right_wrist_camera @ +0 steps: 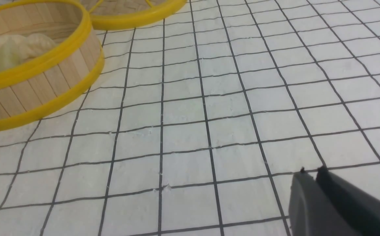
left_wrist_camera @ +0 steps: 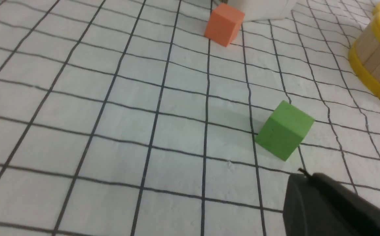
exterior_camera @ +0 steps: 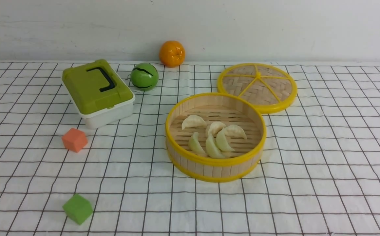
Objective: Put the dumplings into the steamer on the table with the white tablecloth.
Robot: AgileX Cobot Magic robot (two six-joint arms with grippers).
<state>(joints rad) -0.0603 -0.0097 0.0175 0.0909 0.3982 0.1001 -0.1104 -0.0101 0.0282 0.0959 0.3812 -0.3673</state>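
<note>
dumplings: six dumplings point(exterior_camera: 213, 136) lie in the steamer point(exterior_camera: 215, 163), bunched near the middle of its slatted floor. Some lean on each other.
steamer: it sits on the desk point(exterior_camera: 324, 170), on the white cloth point(exterior_camera: 29, 173) with black squares. Its lid point(exterior_camera: 257, 86) lies flat just behind it, touching or nearly touching the back rim.
work done: I think the job looks finished. I see no dumpling out on the cloth in any view.
work left: maybe nothing. Part of the desk is out of sight, so I cannot be fully sure.
left pincer point(left_wrist_camera: 303, 173): shut tight. The two dark tips sit together with no gap. It holds nothing and hangs over bare cloth, near the green cube point(left_wrist_camera: 285, 134) but not touching it.
right pincer point(right_wrist_camera: 312, 172): just about shut, with only a thin crack between the tips. It holds nothing. It hangs over bare cloth, well apart from the steamer.
arms: none show in the front view, so both are away from the steamer.
other things: an orange cube point(exterior_camera: 74, 140), a green box point(exterior_camera: 97, 92), a green ball point(exterior_camera: 144, 76) and an orange point(exterior_camera: 172, 53) sit on the desk. None of them are in the steamer.
</note>
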